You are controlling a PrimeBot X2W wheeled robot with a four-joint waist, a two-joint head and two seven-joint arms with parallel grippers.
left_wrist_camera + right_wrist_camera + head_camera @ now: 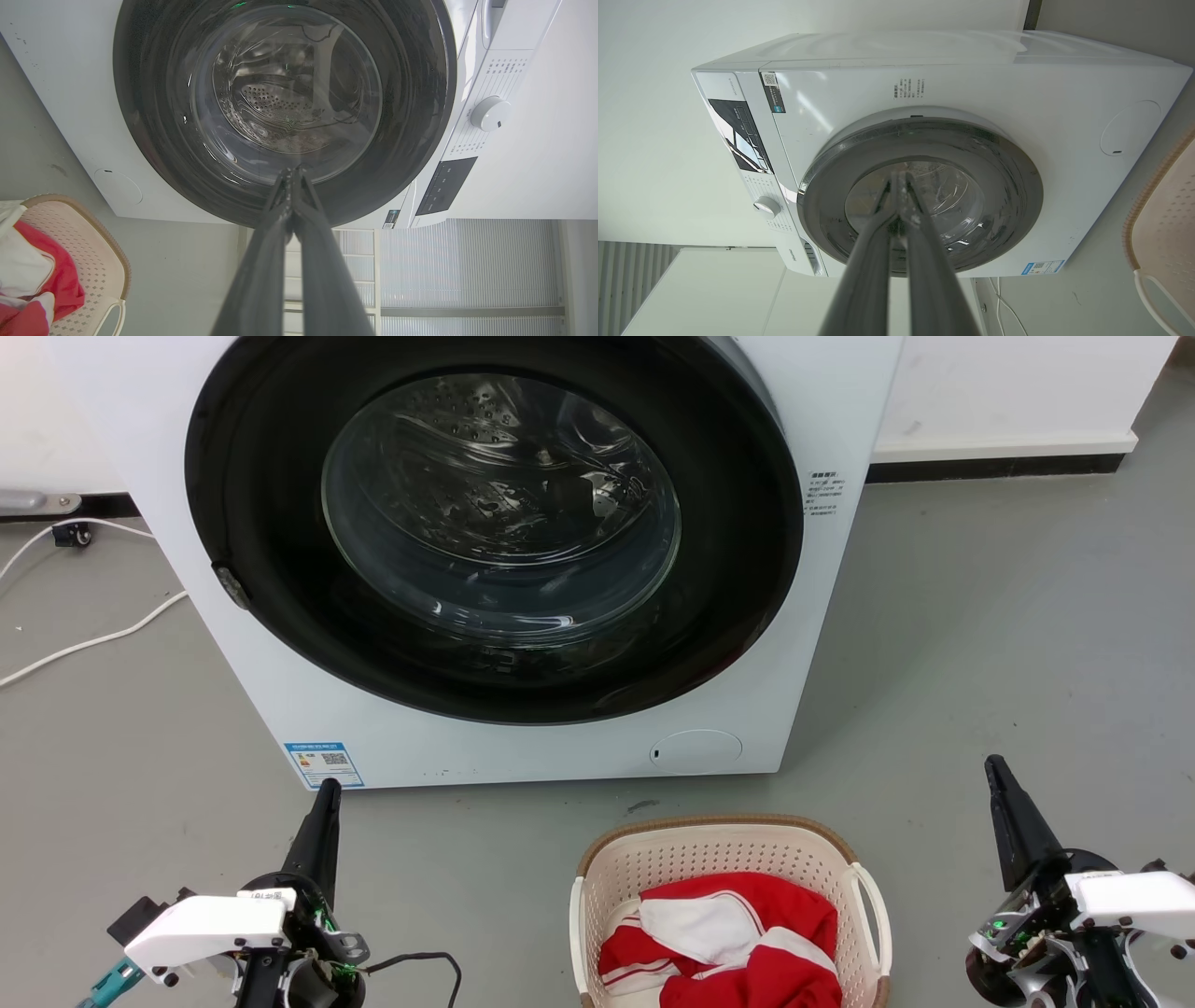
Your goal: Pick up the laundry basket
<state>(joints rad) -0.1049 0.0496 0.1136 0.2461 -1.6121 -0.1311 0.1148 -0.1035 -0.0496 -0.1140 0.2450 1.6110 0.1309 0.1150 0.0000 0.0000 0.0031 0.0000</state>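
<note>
The laundry basket (717,845) stands on the grey floor in front of the washing machine, low in the head view. It is cream and perforated, with a brown rim and white loop handles at its sides. Red and white clothes (728,943) lie in it. My left gripper (326,793) is shut, off to the basket's left, fingers pointing at the machine. My right gripper (995,767) is shut, off to the basket's right. Both are apart from the basket. The left wrist view has the basket (100,259) at its lower left; the right wrist view has the basket (1164,219) at its right edge.
A white front-loading washing machine (280,709) with a dark round door (495,523) stands just behind the basket. White cables (93,639) trail on the floor at the left. A white wall base (1008,443) runs at the back right. Open grey floor lies on both sides of the basket.
</note>
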